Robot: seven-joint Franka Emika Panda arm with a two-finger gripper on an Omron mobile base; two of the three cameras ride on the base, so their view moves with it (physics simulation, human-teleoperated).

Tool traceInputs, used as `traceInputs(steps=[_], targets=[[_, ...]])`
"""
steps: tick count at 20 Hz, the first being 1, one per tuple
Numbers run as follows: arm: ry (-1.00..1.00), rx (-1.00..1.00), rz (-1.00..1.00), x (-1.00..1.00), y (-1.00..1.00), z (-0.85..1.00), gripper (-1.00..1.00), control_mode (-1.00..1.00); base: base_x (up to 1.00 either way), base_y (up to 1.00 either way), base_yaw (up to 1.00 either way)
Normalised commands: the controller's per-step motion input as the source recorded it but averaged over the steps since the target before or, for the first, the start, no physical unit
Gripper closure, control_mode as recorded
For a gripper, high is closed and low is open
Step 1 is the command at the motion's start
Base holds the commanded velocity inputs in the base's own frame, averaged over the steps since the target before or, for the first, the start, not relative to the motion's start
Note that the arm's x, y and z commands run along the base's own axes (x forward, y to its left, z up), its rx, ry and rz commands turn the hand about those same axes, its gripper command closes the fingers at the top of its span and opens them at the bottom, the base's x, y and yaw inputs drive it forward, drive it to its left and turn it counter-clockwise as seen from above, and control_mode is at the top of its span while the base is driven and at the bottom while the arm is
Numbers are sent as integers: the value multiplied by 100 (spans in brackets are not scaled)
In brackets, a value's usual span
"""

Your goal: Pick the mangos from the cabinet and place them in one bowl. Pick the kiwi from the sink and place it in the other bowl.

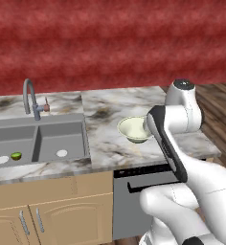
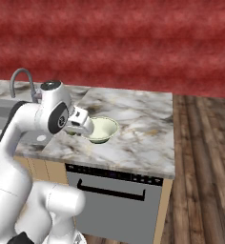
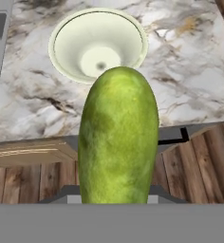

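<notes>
Gripping a long green mango (image 3: 117,140), fingers held well apart by it, w/ the cream bowl (image 3: 66,42) on the counter (image 3: 190,80) just beyond the fingertips. Kiwi (image 1: 16,156) sits in the sink (image 1: 48,125), far off.

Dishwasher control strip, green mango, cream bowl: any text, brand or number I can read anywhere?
None readable.
Grey dishwasher's dark control strip: faint marks, too small to read.
Long green mango held in the gripper: no label.
Deep cream-white bowl: plain.

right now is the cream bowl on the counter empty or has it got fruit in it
Empty. The hand view shows the cream bowl's bare inside; the green mango is outside it, nearer the camera.
</notes>
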Motion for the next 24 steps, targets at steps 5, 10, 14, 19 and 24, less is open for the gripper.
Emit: traceInputs(steps=[5, 10, 14, 19, 24], targets=[[5, 0, 0, 89, -1, 3, 100, -100, 0, 0, 0], [-1, -6, 0, 68, -1, -9, 100, -100, 0, 0, 0], [-3, -2, 2, 67, 0, -32, 100, -100, 0, 0, 0], [-7, 0, 3, 48, -2, -48, 100, -100, 0, 0, 0], [-2, 0, 2, 47, -6, -41, 100, -100, 0, 0, 0]])
